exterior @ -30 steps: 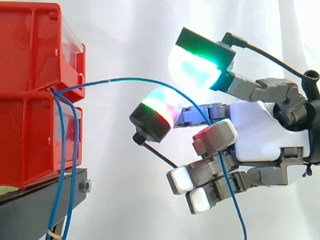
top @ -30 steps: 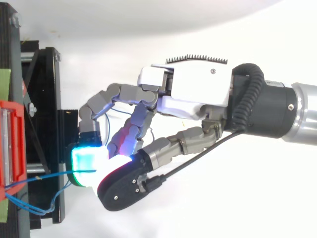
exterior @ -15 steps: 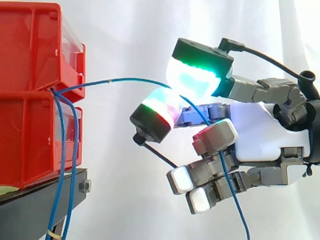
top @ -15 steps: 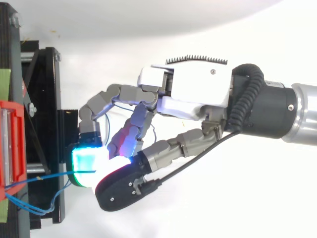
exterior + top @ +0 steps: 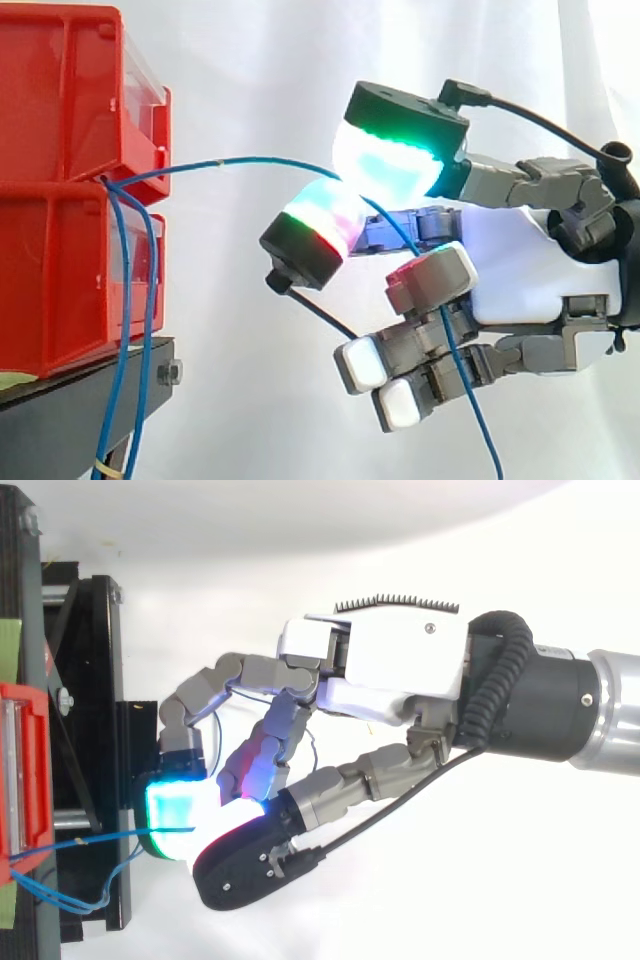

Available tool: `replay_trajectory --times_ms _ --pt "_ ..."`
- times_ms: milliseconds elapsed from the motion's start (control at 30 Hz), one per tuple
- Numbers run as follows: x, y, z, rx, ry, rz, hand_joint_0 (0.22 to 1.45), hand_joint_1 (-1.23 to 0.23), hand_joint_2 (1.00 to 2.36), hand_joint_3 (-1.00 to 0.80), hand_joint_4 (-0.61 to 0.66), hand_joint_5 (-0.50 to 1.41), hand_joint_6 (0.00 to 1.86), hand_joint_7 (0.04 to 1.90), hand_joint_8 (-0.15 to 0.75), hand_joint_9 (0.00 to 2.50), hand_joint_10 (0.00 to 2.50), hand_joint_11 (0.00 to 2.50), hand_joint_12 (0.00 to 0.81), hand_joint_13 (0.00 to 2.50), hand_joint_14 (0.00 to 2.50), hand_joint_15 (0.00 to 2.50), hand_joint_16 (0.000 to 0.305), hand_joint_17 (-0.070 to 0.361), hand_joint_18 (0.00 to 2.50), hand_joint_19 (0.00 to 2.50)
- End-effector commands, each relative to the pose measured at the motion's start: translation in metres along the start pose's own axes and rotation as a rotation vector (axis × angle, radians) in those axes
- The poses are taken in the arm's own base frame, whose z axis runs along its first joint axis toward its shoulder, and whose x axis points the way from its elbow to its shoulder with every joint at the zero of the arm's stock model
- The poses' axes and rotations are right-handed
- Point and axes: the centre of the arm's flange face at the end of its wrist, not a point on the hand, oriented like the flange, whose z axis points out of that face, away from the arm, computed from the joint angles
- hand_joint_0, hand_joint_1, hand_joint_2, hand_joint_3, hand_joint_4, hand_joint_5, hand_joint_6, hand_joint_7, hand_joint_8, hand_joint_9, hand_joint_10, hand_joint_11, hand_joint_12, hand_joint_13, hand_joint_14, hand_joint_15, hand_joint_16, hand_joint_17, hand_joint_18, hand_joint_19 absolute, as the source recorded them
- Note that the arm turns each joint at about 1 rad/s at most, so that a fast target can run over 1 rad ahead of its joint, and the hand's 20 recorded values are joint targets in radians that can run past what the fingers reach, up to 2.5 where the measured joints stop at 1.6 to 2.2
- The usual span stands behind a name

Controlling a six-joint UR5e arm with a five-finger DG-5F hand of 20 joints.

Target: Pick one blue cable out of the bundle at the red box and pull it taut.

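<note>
Hand point(image 5: 520, 270) part-closed, blue cable point(image 5: 250, 159) pinched btwn pads point(image 5: 385, 160)

White curtain point(image 5: 250, 80) forms the backdrop in the side view, hanging in soft vertical folds, evenly and brightly lit; black stand point(image 5: 60, 420) at lower left, a bolt point(image 5: 168, 373) on its front edge; from above, white floor point(image 5: 450, 900) with a grey shaded band point(image 5: 250, 520) along the top; stand framework at the left edge.

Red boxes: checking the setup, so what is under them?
A black stand, with two blue cables hanging down past its front edge. A strip of yellow-green tape shows between the boxes and the stand.
</note>
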Motion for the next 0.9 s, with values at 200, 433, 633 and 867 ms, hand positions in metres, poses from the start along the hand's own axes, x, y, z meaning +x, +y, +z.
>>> replay_trajectory --times_ms 200,433,633,867 --pt "-0.007 -0.013 -0.004 0.025 -0.008 -0.095 0.61 -0.88 1.02 -0.20 -0.05 -0.05 0.91 1.04 0.355 1.21 0.01 0.89 0.370 0.84 0.01 0.51 0.047 0.105 0.61 0.44" --pt "-0.012 -0.030 -0.013 0.058 -0.001 -0.299 0.63 -0.91 1.02 -0.20 -0.02 -0.05 0.91 1.05 0.350 1.19 0.01 0.90 0.362 0.83 0.02 0.51 0.044 0.100 0.58 0.43" --pt "-0.014 -0.030 -0.013 0.058 -0.003 -0.326 0.63 -0.91 1.02 -0.20 -0.01 -0.05 0.92 1.03 0.347 1.19 0.01 0.89 0.361 0.83 0.01 0.51 0.043 0.097 0.56 0.42" --pt "-0.015 -0.030 -0.013 0.059 -0.009 -0.334 0.62 -0.90 1.02 -0.21 -0.01 -0.05 0.92 1.03 0.350 1.18 0.01 0.89 0.362 0.82 0.02 0.50 0.043 0.097 0.54 0.41"
